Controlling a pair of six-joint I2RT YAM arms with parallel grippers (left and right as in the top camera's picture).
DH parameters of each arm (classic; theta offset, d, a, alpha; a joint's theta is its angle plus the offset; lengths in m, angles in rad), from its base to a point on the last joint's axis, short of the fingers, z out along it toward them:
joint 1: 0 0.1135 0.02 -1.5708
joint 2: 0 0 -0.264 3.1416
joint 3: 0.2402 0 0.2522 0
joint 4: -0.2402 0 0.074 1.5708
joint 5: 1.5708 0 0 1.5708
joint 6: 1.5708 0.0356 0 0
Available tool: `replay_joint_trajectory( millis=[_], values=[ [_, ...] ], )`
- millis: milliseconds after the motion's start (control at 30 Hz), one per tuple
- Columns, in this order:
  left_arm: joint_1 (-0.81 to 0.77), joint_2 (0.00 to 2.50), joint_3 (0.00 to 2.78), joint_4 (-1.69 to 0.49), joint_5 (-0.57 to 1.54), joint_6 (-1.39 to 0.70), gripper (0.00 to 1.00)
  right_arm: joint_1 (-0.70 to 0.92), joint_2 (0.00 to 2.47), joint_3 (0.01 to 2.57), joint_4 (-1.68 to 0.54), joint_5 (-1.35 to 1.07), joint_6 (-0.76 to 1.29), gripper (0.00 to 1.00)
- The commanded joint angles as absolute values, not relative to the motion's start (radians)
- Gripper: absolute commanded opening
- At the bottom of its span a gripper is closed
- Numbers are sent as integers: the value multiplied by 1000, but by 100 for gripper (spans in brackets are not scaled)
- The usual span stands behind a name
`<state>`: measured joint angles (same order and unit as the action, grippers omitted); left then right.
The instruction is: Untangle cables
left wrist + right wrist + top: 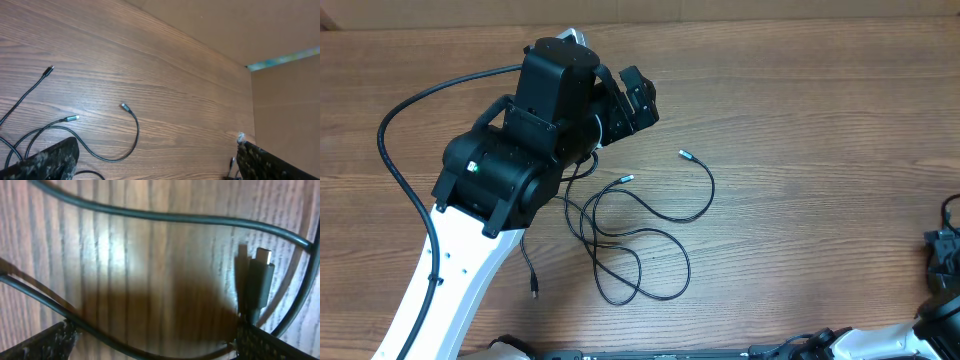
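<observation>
Avoid closing wide-open, empty left gripper (635, 100) on two crossed strands of thin black metal-tipped cables (640, 235): risks tightening loops. Applies equally to right gripper (157, 347), also wide, empty.

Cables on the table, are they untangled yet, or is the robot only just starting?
Done: nothing yet. The cables lie in loops crossing over each other, with plugs poking out.
In hand: nothing. The left tool is open above the table near the tangle, and the right tool is open too, gripping no cord.
Left: all of it, probably grabbing a cord and pulling the loops apart.
</observation>
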<state>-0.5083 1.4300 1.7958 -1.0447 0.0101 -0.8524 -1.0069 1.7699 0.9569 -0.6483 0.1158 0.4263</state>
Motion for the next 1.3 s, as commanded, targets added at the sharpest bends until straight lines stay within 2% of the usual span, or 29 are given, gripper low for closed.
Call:
replay_joint_trajectory(
  millis=[0, 233, 367, 633, 933, 1100, 1267],
  values=[
    [-504, 1438, 1810, -1044, -7, -822, 100, -1026, 1863, 868, -653, 60, 436, 100],
    [-504, 1438, 1810, -1044, -8, -822, 100, -1021, 1863, 940, -708, -145, 236, 100],
    [-504, 1438, 1810, -1044, -7, -822, 100, -1021, 1848, 981, -766, -186, 199, 100],
    [-504, 1438, 1810, -1044, -7, -822, 100, -1021, 1664, 982, -800, -186, 205, 100],
    [-504, 1439, 1810, -1044, -7, -822, 100, -1015, 1333, 982, -830, -277, 208, 100],
    [-504, 1439, 1810, -1044, -7, -822, 100, -937, 1209, 982, -857, -343, 207, 100],
    [-504, 1440, 1810, -1044, -7, -822, 100, -817, 1193, 981, -841, -429, 210, 100]
  ],
)
